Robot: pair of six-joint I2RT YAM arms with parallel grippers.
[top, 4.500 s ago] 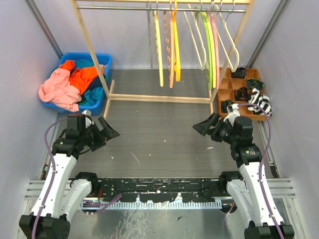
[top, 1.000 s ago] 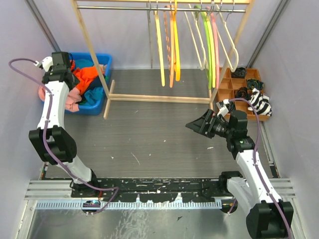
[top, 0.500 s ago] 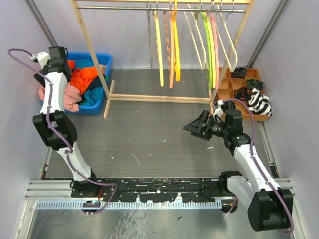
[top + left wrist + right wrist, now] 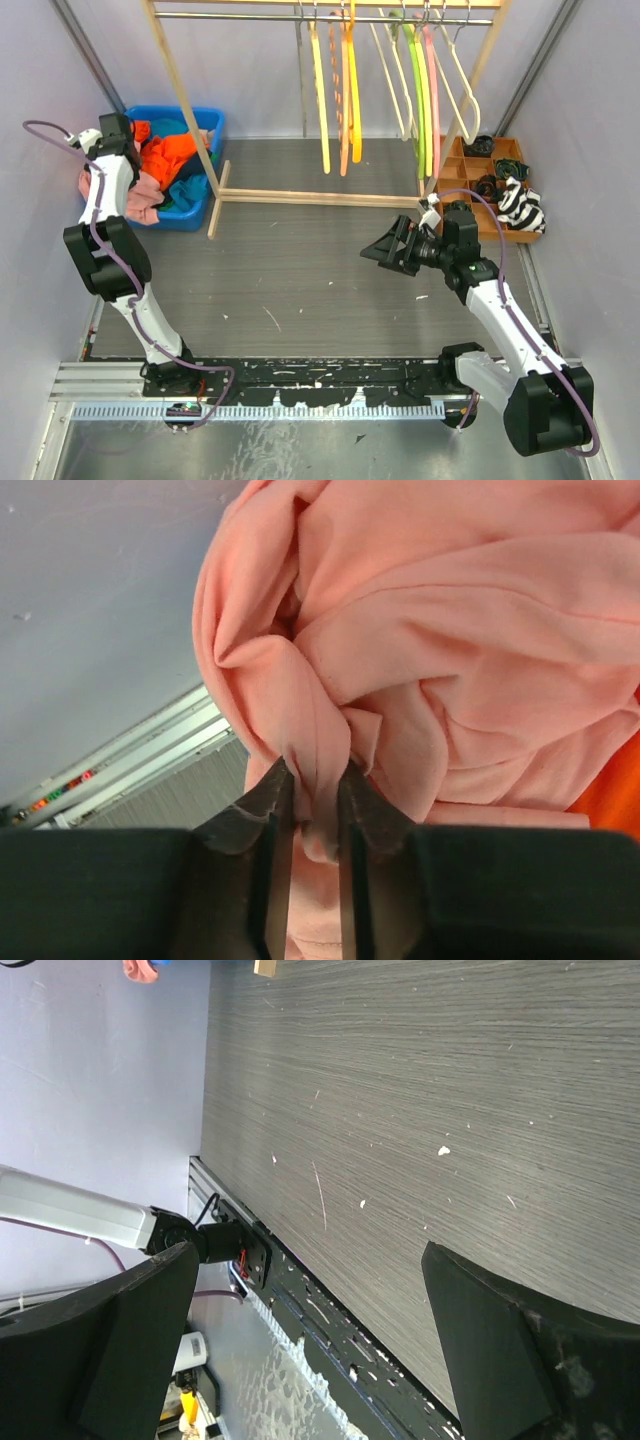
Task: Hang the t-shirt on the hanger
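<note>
The salmon-pink t-shirt (image 4: 143, 198) lies crumpled over the near-left edge of the blue bin (image 4: 207, 122). In the left wrist view the t-shirt (image 4: 450, 630) fills the frame, and my left gripper (image 4: 312, 792) is shut on a thin fold of it. From above, the left gripper (image 4: 115, 140) reaches down into the bin from the left wall side. The cream-white hanger (image 4: 466, 97) hangs at the right end of the rail. My right gripper (image 4: 386, 250) hovers wide open over the floor's right middle; between the spread fingers of the right gripper (image 4: 310, 1250) floor and the black rail with its toothed rack show.
An orange garment (image 4: 170, 150) and darker clothes share the bin. Yellow (image 4: 320, 100), orange, green and pink hangers hang on the wooden rack (image 4: 310, 197). A wooden compartment tray (image 4: 470, 185) with a zebra-striped cloth (image 4: 520, 205) stands at the right wall.
The left gripper has moved across to the pink t-shirt and closed on a fold. The right arm has drifted further left with its jaws still wide.
</note>
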